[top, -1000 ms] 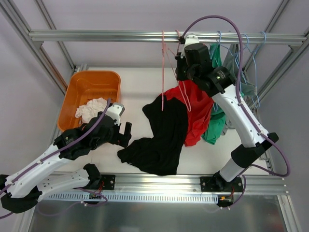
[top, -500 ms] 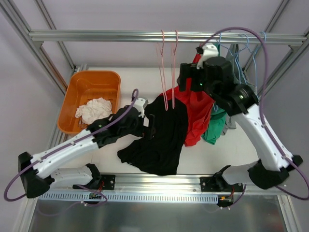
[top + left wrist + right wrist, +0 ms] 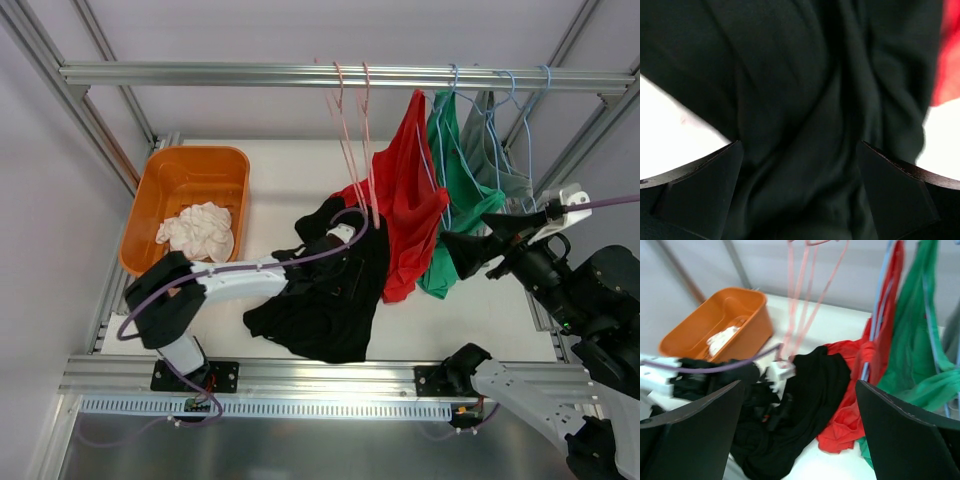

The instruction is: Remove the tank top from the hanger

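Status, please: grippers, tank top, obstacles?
Left gripper open over black tank top. Right gripper open, aside. Top on table, off pink hangers. Red garment against it.

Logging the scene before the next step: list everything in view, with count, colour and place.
rail: one, silver, across the top
pink hangers: two, pink, empty, on the rail
black garment: one, black, crumpled on the table
red garment: one, red, hanging from the rail
green garment: one, green, hanging right of the red one
grey garment: one, grey, hanging furthest right
bin: one, orange, far left of the table
white cloth: one, white, inside the bin
table: one, white
left gripper: one, black, open over the black garment
right gripper: one, black, open and empty, at the right
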You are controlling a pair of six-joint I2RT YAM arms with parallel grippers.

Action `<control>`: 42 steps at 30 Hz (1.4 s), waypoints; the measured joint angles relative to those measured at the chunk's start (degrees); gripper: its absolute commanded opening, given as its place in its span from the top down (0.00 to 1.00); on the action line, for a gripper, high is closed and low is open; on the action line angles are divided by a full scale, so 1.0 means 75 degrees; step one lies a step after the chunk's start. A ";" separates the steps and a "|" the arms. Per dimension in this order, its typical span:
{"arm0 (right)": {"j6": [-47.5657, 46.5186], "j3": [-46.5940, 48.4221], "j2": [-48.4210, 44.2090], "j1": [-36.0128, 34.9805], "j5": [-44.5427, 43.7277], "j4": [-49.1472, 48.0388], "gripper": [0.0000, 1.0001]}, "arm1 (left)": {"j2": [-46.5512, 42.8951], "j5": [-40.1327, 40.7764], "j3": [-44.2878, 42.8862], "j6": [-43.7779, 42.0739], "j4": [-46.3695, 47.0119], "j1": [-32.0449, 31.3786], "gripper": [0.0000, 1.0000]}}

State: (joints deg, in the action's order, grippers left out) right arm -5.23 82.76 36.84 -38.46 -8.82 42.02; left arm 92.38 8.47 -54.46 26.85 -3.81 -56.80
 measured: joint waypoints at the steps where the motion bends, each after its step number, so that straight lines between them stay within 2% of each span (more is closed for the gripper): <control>1: -0.0023 -0.0015 -0.0058 0.0000 0.0230 0.0041 0.00 | 0.0318 0.0181 -0.0117 0.0032 0.0050 -0.0079 0.01; 5: -0.0064 -0.0114 -0.0105 0.0000 0.0962 0.0210 0.01 | 0.1399 0.1096 -0.0487 0.0140 0.0207 -0.0388 0.01; 6: -0.0079 -0.0149 -0.0122 0.0000 0.1061 0.0262 0.01 | 0.1498 0.1221 -0.0589 0.0172 0.0233 -0.0434 0.04; 7: -0.0090 -0.0184 -0.0152 0.0000 0.1128 0.0315 0.01 | 0.1614 0.1341 -0.0688 0.0242 0.0268 -0.0466 0.12; 8: -0.0111 -0.0213 -0.0187 0.0000 0.1186 0.0341 0.01 | 0.1725 0.1536 -0.0772 0.0303 0.0303 -0.0507 0.24; 9: -0.0119 -0.0233 -0.0227 0.0000 0.1227 0.0353 0.01 | 0.1786 0.1658 -0.0816 0.0364 0.0344 -0.0530 0.54; 11: -0.0140 -0.0259 -0.0329 0.0000 0.1279 0.0393 0.01 | 0.1827 0.1871 -0.0796 0.0557 0.0425 -0.0574 0.79; 12: -0.0146 -0.0265 -0.0376 0.0000 0.1288 0.0393 0.01 | 0.1821 0.1955 -0.0743 0.0653 0.0466 -0.0574 0.95; 13: -0.0154 -0.0265 -0.0417 0.0000 0.1294 0.0393 0.01 | 0.1781 0.1985 -0.0670 0.0793 0.0516 -0.0568 1.00; 16: -0.0195 -0.0286 -0.0466 0.0000 0.1294 0.0388 0.00 | 0.1454 0.2104 -0.0323 0.1026 0.0507 -0.0583 1.00; 19: -0.0227 -0.0431 -0.0463 0.0000 0.1244 0.0376 0.01 | 0.0769 0.2296 0.0064 0.1189 -0.0204 -0.0589 1.00; 26: -0.0262 -0.0822 -0.0446 0.0000 0.1003 0.0367 0.00 | -0.2398 0.3147 0.0041 0.1204 -0.1781 -0.0586 1.00; 31: -0.0306 -0.0886 -0.0382 0.0000 0.0833 0.0312 0.00 | -0.3777 0.3960 -0.1198 0.0895 -0.2865 -0.0580 1.00; 35: -0.0335 -0.0886 -0.0376 0.0000 0.0726 0.0198 0.01 | -0.4010 0.4532 -0.2582 0.0469 -0.3573 -0.0408 1.00; 42: -0.0341 -0.0886 -0.0364 0.0000 0.0647 0.0079 0.01 | -0.4030 0.5138 -0.4730 -0.0525 -0.4182 0.0513 1.00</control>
State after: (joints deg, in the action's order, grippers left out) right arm -7.79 76.12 34.11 -38.46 -3.97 42.61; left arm 62.15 47.00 -89.93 22.92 -35.18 -52.95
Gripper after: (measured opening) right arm 0.993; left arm 0.044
